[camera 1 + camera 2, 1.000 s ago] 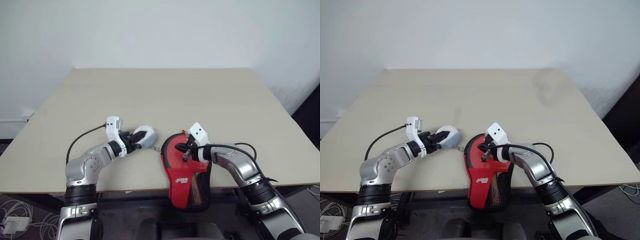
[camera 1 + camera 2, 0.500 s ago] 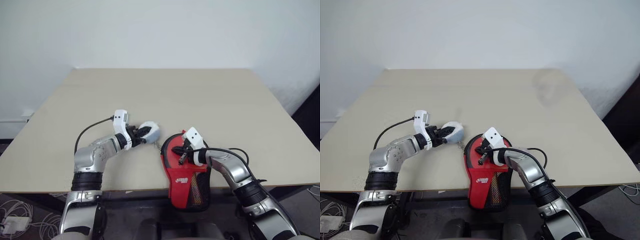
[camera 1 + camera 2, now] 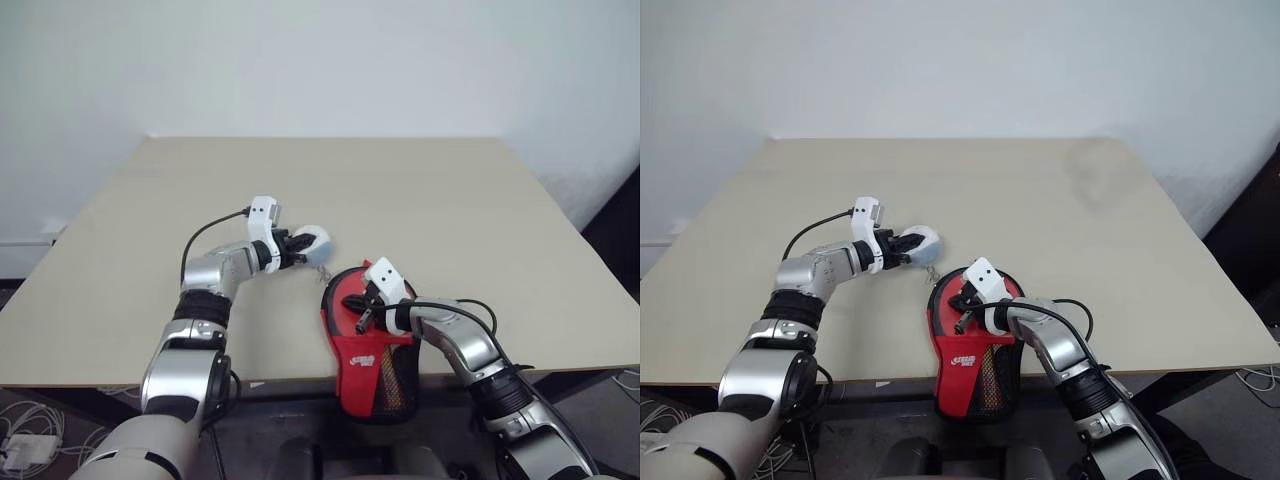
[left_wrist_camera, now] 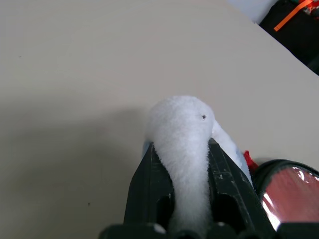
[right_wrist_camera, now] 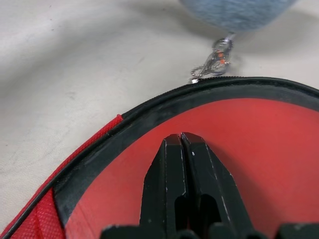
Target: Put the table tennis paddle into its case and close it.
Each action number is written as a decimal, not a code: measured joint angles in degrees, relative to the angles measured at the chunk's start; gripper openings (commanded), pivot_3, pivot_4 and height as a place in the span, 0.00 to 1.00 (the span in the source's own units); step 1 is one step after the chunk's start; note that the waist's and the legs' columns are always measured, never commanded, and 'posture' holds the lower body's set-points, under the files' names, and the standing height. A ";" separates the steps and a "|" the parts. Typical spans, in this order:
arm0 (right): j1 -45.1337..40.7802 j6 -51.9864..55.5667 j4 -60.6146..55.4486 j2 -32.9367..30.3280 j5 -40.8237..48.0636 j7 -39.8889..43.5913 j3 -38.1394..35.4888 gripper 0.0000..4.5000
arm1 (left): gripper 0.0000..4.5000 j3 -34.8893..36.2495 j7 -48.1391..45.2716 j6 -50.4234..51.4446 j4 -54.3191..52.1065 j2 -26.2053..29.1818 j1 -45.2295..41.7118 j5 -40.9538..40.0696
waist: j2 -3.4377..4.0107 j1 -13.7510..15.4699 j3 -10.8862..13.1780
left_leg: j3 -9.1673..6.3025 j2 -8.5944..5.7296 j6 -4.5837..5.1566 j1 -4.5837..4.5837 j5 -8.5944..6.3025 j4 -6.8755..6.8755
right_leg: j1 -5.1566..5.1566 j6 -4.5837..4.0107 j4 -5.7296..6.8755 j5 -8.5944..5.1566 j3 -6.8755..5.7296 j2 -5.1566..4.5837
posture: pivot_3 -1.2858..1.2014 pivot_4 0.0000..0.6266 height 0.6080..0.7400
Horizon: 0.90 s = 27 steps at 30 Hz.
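The red case (image 3: pixel 368 352), with white logo and black mesh pocket, lies at the table's front edge, its narrow end hanging over it. Inside its black zipper rim (image 5: pixel 124 127) shows a smooth red face (image 5: pixel 259 149); whether that is the table tennis paddle I cannot tell. My right gripper (image 5: pixel 180 139) is shut and rests on this red face near the rim. A fluffy white-blue pompom (image 3: pixel 315 243) hangs by a small metal chain (image 5: pixel 214 62) from the zipper. My left gripper (image 3: pixel 904 245) is shut on the pompom, just beyond the case's round end.
The beige table (image 3: pixel 420 190) stretches bare behind and to both sides of the case, with a white wall at its far edge. Cables lie on the floor at the lower left (image 3: pixel 30 440).
My left gripper has carried the pompom farther from me and to the right, around the case's round end. The right gripper and the case have stayed put.
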 measured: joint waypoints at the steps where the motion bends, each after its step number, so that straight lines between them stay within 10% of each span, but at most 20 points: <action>1: 0.15 0.04 -0.17 0.07 0.00 0.00 -0.03 0.01 | 0.05 -0.09 -0.25 -1.36 1.99 -0.43 -1.01 0.70 | -0.01 0.00 0.00 | 0.00 0.00 0.00 -0.01 0.00 0.00 | 0.00 0.00 0.00 0.00 0.00 0.00 | 0.52 0.00 1.00; 18: 1.23 2.22 -2.46 0.32 -0.07 -0.18 -0.32 0.01 | 0.05 -0.47 2.26 -18.69 22.97 -13.76 -14.26 11.75 | -0.10 0.04 0.01 | -0.01 0.00 0.01 -0.04 -0.01 0.06 | 0.01 0.02 0.01 0.00 -0.01 0.00 | 0.52 0.00 1.00; 27: 1.77 3.67 -3.73 0.32 0.04 -0.06 -0.52 0.01 | 0.05 -7.20 -13.52 -23.44 20.89 -15.10 -12.01 18.34 | -0.09 0.03 0.00 | -0.01 -0.02 0.01 -0.04 -0.01 0.08 | 0.01 0.01 0.02 -0.01 -0.01 0.01 | 0.52 0.00 1.00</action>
